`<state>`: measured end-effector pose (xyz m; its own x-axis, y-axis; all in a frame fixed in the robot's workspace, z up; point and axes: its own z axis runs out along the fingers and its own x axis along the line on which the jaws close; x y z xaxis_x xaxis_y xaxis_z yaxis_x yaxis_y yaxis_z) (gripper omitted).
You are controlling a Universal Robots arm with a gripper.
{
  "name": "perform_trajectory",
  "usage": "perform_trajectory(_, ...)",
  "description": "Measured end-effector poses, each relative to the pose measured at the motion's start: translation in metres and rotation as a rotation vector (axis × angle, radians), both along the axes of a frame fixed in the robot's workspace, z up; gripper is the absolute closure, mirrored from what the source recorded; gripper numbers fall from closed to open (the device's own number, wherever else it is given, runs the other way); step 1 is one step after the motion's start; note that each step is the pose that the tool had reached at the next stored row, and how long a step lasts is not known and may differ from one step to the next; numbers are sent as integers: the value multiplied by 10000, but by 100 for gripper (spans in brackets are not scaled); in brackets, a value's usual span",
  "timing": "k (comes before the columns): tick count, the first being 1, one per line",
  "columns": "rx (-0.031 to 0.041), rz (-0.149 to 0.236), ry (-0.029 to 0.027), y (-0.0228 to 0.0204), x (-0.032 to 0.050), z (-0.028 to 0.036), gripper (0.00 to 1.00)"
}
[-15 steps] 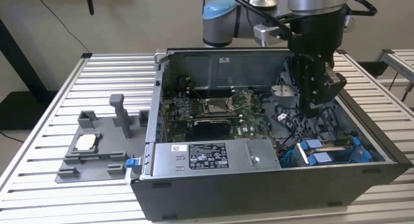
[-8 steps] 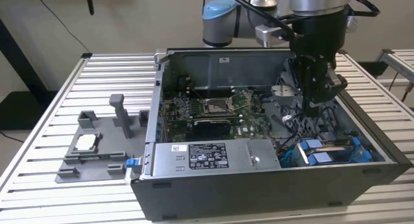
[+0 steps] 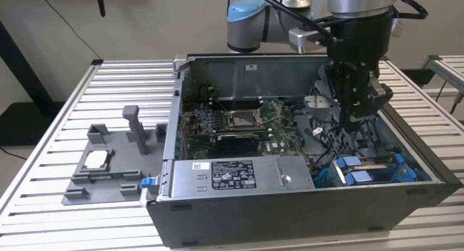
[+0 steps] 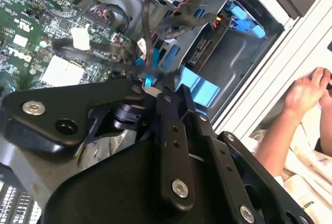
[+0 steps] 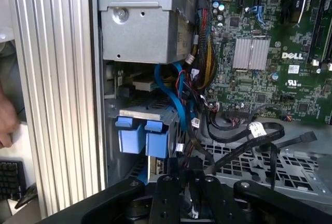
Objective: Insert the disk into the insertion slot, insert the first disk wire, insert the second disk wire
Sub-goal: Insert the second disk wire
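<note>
The disk (image 3: 370, 169), silver in a bright blue carrier, sits in the insertion slot (image 3: 406, 177) at the front corner of the open computer case, on the exterior view's right. In the wrist views its blue tabs (image 5: 140, 133) (image 4: 194, 86) stick out of the grey bay. My gripper (image 3: 359, 112) reaches down inside the case, above and behind the disk. Its black fingers are close together at the gripper tip (image 4: 149, 81), beside a black cable. The gripper (image 5: 191, 175) hangs beside the blue tabs, among loose black and blue cables.
The motherboard (image 3: 239, 123) fills the case floor and a grey power supply box (image 3: 232, 175) lies along the front. A grey fixture (image 3: 108, 164) stands on the slatted table at the exterior view's left. A person's hand (image 4: 306, 92) rests outside the case wall.
</note>
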<state>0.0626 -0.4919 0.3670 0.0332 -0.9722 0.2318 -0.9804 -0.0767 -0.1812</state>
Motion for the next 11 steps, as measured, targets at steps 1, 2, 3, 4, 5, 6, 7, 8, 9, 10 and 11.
perform_trajectory(1,-3,-1,4,0,1,0,76)
perform_trajectory(2,-7,-2,4,0,1,-3,76)
perform_trajectory(3,-6,-2,3,0,1,-8,76)
perform_trajectory(4,-6,-1,3,-1,2,-15,76)
perform_trajectory(5,-7,-1,4,0,2,-23,76)
perform_trajectory(6,-8,0,4,0,2,-30,76)
perform_trajectory(7,-6,0,3,0,2,-32,76)
perform_trajectory(8,6,-1,2,0,2,-32,76)
perform_trajectory(9,40,-1,1,-1,2,-34,76)
perform_trajectory(10,85,-1,0,-2,2,-36,76)
perform_trajectory(11,124,0,0,-7,3,-35,76)
